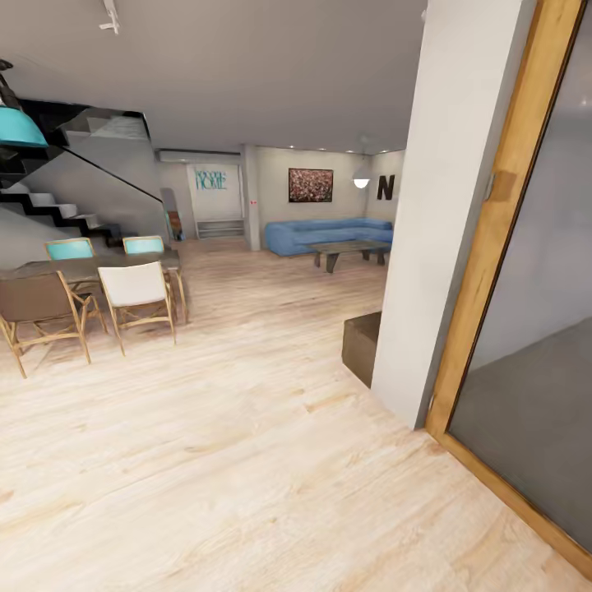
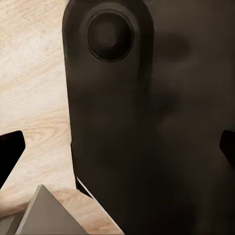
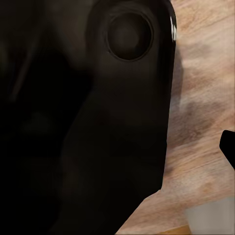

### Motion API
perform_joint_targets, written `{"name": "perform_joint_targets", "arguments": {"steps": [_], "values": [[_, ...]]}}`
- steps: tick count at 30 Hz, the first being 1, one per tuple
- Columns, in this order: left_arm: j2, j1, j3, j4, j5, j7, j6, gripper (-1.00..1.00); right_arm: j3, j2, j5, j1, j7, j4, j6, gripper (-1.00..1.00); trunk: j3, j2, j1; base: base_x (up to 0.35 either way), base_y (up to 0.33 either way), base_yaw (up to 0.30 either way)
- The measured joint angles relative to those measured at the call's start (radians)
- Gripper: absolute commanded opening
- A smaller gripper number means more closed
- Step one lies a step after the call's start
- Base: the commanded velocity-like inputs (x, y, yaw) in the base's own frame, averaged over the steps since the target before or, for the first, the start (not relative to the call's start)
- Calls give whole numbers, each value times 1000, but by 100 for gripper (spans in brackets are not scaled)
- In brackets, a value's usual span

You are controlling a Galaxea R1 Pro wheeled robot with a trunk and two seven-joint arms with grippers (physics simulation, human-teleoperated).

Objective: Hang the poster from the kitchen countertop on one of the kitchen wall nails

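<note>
The poster and the kitchen countertop are out of view. In the left wrist view my left gripper (image 2: 119, 152) hangs in front of the robot's dark body, above the wood floor. Its black fingertips (image 2: 10, 156) sit far apart at the two picture edges with nothing between them, so it is open. In the right wrist view one fingertip (image 3: 228, 147) of my right gripper (image 3: 117, 152) stands at the far edge, and the other is lost against the dark body. It holds nothing and reads as open.
A pale wood floor (image 1: 247, 427) stretches ahead. A dining table (image 1: 90, 267) with chairs (image 1: 136, 296) stands left, below the stairs (image 1: 49, 205). A white pillar (image 1: 444, 205), a dark box (image 1: 362, 345) and a wood-framed glass door (image 1: 493, 230) are right. Far back are a blue sofa (image 1: 325, 234) and a speckled wall picture (image 1: 310, 185).
</note>
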Motion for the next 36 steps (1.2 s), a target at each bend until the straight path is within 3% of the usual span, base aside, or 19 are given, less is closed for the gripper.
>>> {"name": "perform_joint_targets", "arguments": {"steps": [4, 23, 28, 32, 33, 34, 35, 36], "values": [[-17, 12, -2, -15, 1, -14, -3, 100, -1, 9, -1, -2, 13, 9, 15, 100, 0, 0, 0, 0, 0, 0], [-17, 12, -1, -15, 1, -14, -3, 100, -1, 9, -1, -3, 14, 8, 19, 100, 0, 0, 0, 0, 0, 0], [-38, 40, 2, -42, -6, 5, -1, 100, -7, -12, 2, -31, 12, -20, -6, 100, 0, 0, 0, 0, 0, 0], [-40, 63, 3, -64, -7, 6, 0, 100, -8, -14, 3, -54, 12, -44, -26, 100, 0, 0, 0, 0, 0, 0], [-41, 129, 4, -201, -7, 6, 1, 100, -8, -15, 3, -78, 12, -75, -113, 100, 0, 0, 0, 0, 0, 0], [-40, 133, 4, -286, -8, 7, 1, 100, -9, -16, 3, -80, 11, -237, -118, 100, 0, 0, 0, 0, 0, 0], [-40, 134, 4, -439, -8, 7, 1, 100, -9, -18, 3, -81, 11, -449, -119, 100, 0, 0, 0, 0, 0, 0], [-37, 134, 5, -648, -8, 6, 1, 100, -9, -19, 3, -82, 11, -547, -120, 100, 1, 0, 0, 0, 0, 0]]}}
